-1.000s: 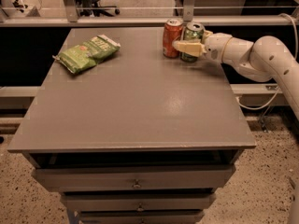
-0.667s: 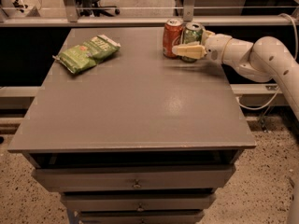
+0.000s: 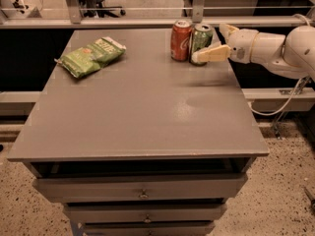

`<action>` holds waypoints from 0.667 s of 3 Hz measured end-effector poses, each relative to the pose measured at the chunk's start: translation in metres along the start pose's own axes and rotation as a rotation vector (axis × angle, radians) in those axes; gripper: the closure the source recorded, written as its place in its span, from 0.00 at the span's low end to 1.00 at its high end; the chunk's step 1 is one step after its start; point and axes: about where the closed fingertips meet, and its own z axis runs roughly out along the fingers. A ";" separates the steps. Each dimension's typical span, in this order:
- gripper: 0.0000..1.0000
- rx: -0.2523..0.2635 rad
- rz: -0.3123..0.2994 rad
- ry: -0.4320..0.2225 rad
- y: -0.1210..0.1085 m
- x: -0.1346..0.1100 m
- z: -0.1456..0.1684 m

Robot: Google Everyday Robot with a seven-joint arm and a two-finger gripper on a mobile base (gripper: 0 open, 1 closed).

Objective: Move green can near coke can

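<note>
The robot's white arm (image 3: 275, 47) is reaching in from 3 o'clock, lying almost level just above the far right edge of the grey tabletop (image 3: 142, 117), with its wrist pointing toward 9 o'clock. The pincer (image 3: 210, 43) is hovering at the far edge, around 1 o'clock on the tabletop. It is standing open and gripping nothing. Its tan near finger (image 3: 212, 54) is stretching across the lower right front of the green can (image 3: 201, 36), while the far finger is showing to the can's right, clear of it.

The green can is standing upright on the tabletop at 3 o'clock of the coke can (image 3: 181, 33). The two are sitting just beside each other, and whether they are touching cannot be told. A green chip bag (image 3: 92, 56) is lying flat at about 10 o'clock on the tabletop, well apart from both cans. Drawers (image 3: 142, 187) are showing below the front edge.

Compared with a second ago, the wrist is sitting a little farther toward 3 o'clock, so the pincer is wrapping less of the green can than it was. Both cans and the chip bag are staying where they were.
</note>
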 end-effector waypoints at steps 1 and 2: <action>0.00 -0.067 -0.068 0.059 0.037 -0.037 -0.041; 0.00 -0.132 -0.164 0.076 0.092 -0.091 -0.084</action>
